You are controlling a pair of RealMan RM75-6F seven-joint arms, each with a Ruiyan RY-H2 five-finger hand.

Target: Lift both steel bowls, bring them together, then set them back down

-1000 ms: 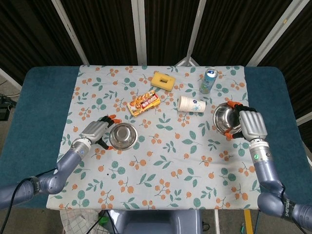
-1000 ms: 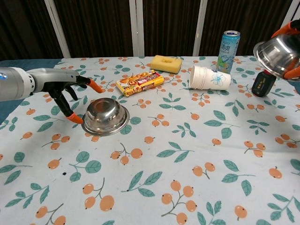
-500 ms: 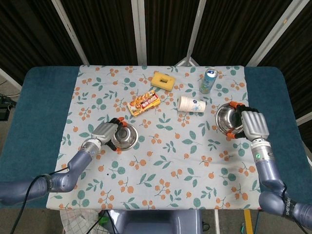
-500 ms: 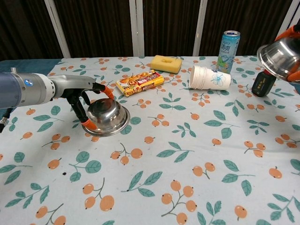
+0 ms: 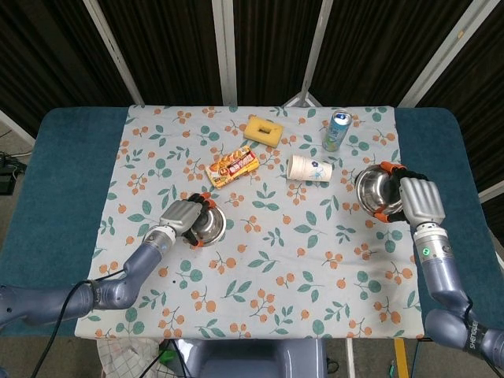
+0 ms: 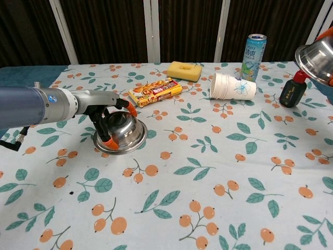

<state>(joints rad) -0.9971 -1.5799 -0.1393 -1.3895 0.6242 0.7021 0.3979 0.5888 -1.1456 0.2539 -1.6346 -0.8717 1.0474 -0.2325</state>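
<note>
Two steel bowls are in play. The left bowl (image 5: 209,225) (image 6: 122,134) lies upside down and flat on the floral cloth, left of centre. My left hand (image 5: 184,216) (image 6: 105,116) is open around it, fingers over the dome and an orange fingertip (image 6: 107,140) above the near rim. The right bowl (image 5: 375,190) (image 6: 318,53) is held in the air above the table's right side, tilted, by my right hand (image 5: 419,201). The chest view cuts that bowl off at its right edge and shows only an orange fingertip there.
A blue can (image 5: 337,131) (image 6: 254,49) stands at the back right. A stack of paper cups (image 5: 309,168) (image 6: 233,86) lies on its side. A yellow sponge (image 5: 262,130), a snack packet (image 5: 232,165) and a small dark bottle (image 6: 291,92) sit nearby.
My left hand moved right from beside the left bowl and came around it, shifting it a little right. The right hand drifted right with its lifted bowl.
</note>
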